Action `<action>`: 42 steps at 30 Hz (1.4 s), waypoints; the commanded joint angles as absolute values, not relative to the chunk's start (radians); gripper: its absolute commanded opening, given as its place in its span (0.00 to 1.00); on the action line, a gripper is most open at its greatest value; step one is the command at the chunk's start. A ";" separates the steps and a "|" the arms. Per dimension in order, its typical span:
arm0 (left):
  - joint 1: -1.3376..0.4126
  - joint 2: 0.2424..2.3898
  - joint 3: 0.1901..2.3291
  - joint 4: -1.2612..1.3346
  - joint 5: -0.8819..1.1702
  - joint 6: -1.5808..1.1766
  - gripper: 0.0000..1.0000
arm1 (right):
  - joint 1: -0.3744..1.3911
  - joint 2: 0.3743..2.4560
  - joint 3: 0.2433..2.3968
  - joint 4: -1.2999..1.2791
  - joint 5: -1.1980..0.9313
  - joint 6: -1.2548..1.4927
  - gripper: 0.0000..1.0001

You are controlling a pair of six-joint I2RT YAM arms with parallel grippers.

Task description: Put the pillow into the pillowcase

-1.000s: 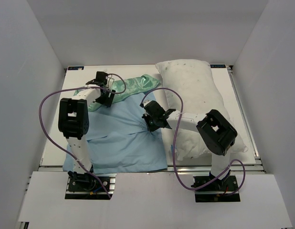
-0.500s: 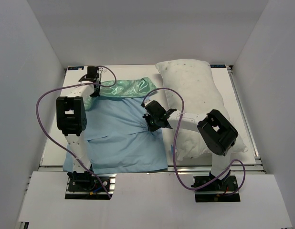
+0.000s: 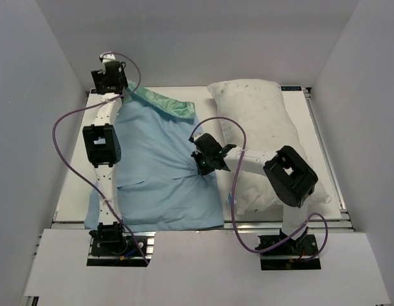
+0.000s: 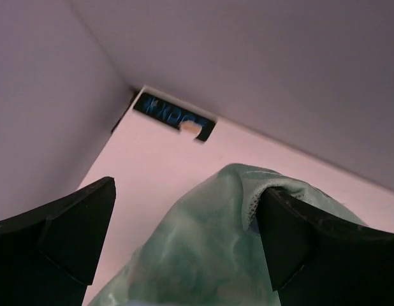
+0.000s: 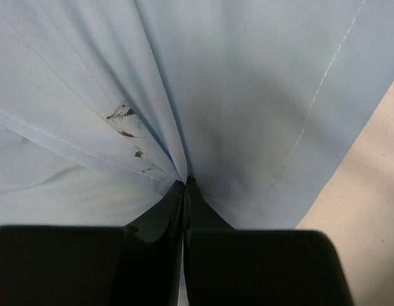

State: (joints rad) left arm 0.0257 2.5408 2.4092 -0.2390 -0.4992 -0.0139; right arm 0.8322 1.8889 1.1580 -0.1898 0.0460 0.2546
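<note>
The pillowcase (image 3: pixel 159 159) lies spread over the left half of the table, light blue side up, with a sea-green strip (image 3: pixel 166 103) folded over along its far edge. The plump white pillow (image 3: pixel 267 127) lies lengthwise on the right. My left gripper (image 3: pixel 111 78) is raised at the far left corner with its jaws wide open. The green cloth (image 4: pixel 203 255) rises between them and hangs hooked over the right finger (image 4: pixel 292 236). My right gripper (image 3: pixel 202 164) is shut on a pinch of the blue pillowcase (image 5: pixel 235 95) near its right edge, and folds run into the fingertips (image 5: pixel 185 182).
White walls close in the table (image 3: pixel 72 172) on the left, back and right. A dark blue label (image 4: pixel 175 118) marks the far left corner. Purple cables (image 3: pixel 60 137) loop beside both arms. The right arm lies across the pillow's near half.
The left arm swung from the pillowcase's far edge out to the far left corner, pulling the green edge leftward and flattening the cloth. Its jaws closed, then opened wide. The right arm stayed put.
</note>
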 commanded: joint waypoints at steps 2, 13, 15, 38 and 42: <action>0.029 2.350 2.134 -0.173 -0.497 -0.106 0.98 | 0.824 1.967 1.075 -0.468 0.061 0.245 0.00; -0.018 2.194 2.160 -0.520 -0.405 -0.179 0.98 | 0.827 1.829 1.058 -0.454 0.015 0.192 0.40; -0.029 2.067 2.029 -0.532 -0.407 -0.277 0.98 | 0.830 1.812 1.078 -0.454 0.011 0.167 0.47; -0.035 1.980 1.459 -0.552 -0.342 -0.572 0.98 | 0.827 2.062 1.561 -0.546 0.135 0.221 0.89; -0.035 2.127 1.607 -0.595 -0.353 -0.540 0.98 | 0.825 2.095 1.583 -0.554 0.134 0.210 0.89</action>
